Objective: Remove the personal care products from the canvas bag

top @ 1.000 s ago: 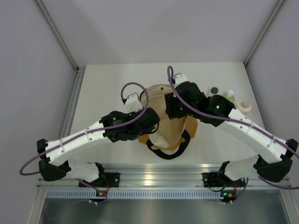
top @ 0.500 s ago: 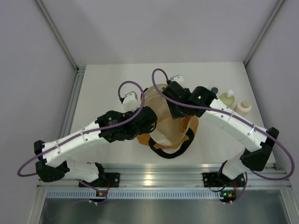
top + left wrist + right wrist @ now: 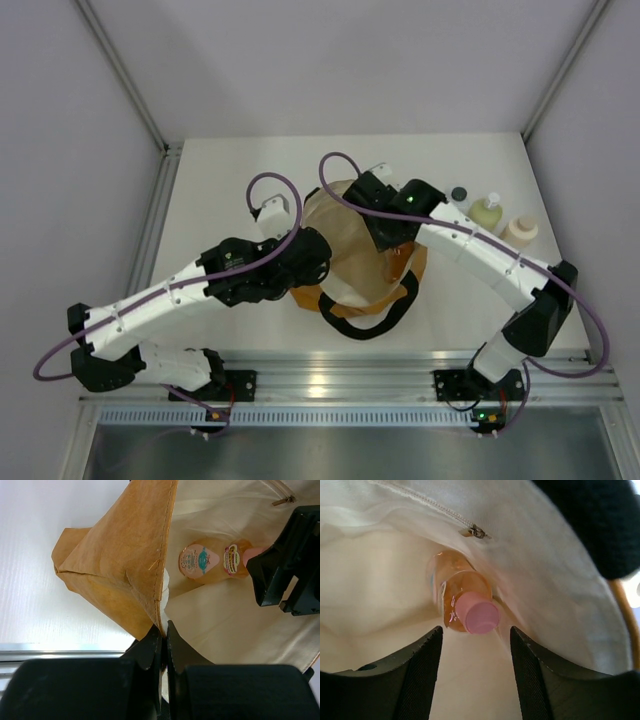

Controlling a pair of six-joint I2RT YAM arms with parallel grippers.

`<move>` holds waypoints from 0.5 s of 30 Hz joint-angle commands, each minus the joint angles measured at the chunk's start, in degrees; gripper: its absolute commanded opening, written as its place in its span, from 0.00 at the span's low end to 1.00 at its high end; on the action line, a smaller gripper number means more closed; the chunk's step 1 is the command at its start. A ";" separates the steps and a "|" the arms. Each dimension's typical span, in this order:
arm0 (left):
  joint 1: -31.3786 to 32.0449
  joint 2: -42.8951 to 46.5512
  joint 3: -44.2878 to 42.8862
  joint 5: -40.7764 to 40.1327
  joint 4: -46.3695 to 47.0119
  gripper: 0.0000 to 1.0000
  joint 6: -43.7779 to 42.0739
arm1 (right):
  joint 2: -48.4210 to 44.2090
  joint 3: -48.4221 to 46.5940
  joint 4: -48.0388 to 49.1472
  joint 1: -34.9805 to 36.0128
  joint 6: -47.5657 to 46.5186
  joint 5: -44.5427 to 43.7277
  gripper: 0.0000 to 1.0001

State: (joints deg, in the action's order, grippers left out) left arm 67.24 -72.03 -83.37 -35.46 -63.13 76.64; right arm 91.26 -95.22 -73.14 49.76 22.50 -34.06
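Note:
The tan-orange canvas bag (image 3: 345, 265) lies mid-table with its mouth held apart. My left gripper (image 3: 164, 632) is shut on the bag's rim (image 3: 159, 587), cream lining on one side and canvas on the other. A slim orange bottle (image 3: 462, 592) with a pink cap (image 3: 478, 613) lies inside on the lining (image 3: 235, 620). My right gripper (image 3: 476, 632) is open inside the bag, its fingertips either side of and just short of the cap. Three personal care products stand on the table at right: a dark-capped one (image 3: 459, 193), a yellow-green one (image 3: 487, 212) and a beige one (image 3: 519, 230).
The bag's black loop handles (image 3: 365, 322) trail toward the near edge. A zip pull (image 3: 477, 531) sits on the lining above the bottle. The right arm's link (image 3: 480, 255) passes just in front of the standing bottles. Grey walls enclose the table.
My right arm has moved down into the bag's mouth, and its jaws have widened. The left gripper keeps its hold on the rim.

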 commanded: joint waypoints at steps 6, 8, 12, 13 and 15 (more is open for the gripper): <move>0.26 2.16 -2.41 -1.45 2.93 0.00 0.79 | 0.76 1.44 3.62 -3.79 -4.04 0.83 0.57; 0.26 2.07 -2.32 -1.36 2.93 0.00 0.62 | 0.50 2.05 5.11 -4.67 -4.40 2.42 0.57; 0.26 2.24 -2.06 -1.36 2.93 0.00 0.79 | 0.06 4.25 6.78 -5.55 -4.57 6.36 0.57; 0.26 2.24 -1.97 -1.36 2.93 0.00 0.79 | -0.12 4.77 7.31 -5.81 -4.75 7.25 0.57; 0.26 2.16 -2.06 -1.45 2.93 0.00 0.70 | -0.47 6.44 9.15 -6.16 -4.75 9.09 0.56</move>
State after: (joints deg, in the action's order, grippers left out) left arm 67.24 -71.53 -83.57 -35.66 -62.92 76.79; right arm 92.01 -90.41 -68.38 44.80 18.55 -29.04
